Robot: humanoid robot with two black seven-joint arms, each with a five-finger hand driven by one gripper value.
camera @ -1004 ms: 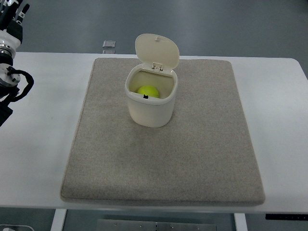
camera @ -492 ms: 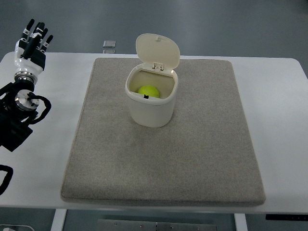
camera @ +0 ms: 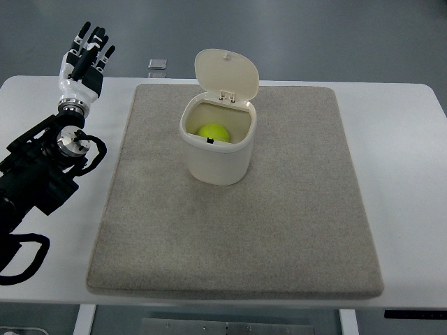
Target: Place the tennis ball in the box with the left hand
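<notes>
A yellow-green tennis ball point(camera: 214, 131) lies inside a cream box point(camera: 218, 157) that stands upright on the grey mat, its hinged lid point(camera: 226, 72) tipped up at the back. My left hand point(camera: 88, 51) is at the far left of the table, well away from the box, with its fingers spread and pointing toward the far edge; it holds nothing. The black left arm point(camera: 42, 174) runs in from the picture's left edge. The right arm does not show.
A grey felt mat point(camera: 279, 223) covers most of the white table point(camera: 398, 139). A small grey square object point(camera: 158, 65) lies just beyond the table's far edge.
My left arm has come further into view from the left edge and moved right; the hand now sits nearer the mat's far left corner. Ball and box have not moved.
</notes>
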